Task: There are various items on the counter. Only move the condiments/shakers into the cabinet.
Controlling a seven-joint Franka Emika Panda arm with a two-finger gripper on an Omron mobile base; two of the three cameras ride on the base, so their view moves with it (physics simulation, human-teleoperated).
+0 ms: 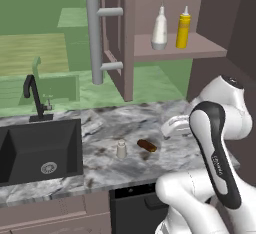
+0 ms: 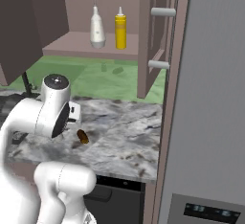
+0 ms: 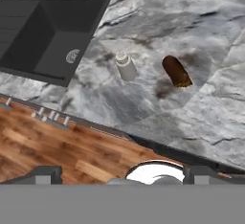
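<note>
hovering released, the end effector (image 3: 122, 174) overlooks an unlabelled shaker (image 3: 126, 66) beside a brown lump (image 3: 176, 71).

Robot arm (image 1: 215, 143): glossy white moulded shell made of rounded, bulbous links, seen at the lower right of the left base view and the lower left of the right base view. One link carries a long charcoal-black inlay band with small pale lettering too fine to read; a round joint cap shows a dark grey disc with a lighter centre at the top, and another joint has a black circular side face. Two small dark grey, blocky finger tips (image 3: 45, 174) stand at the bottom edge of the hand view.
</note>
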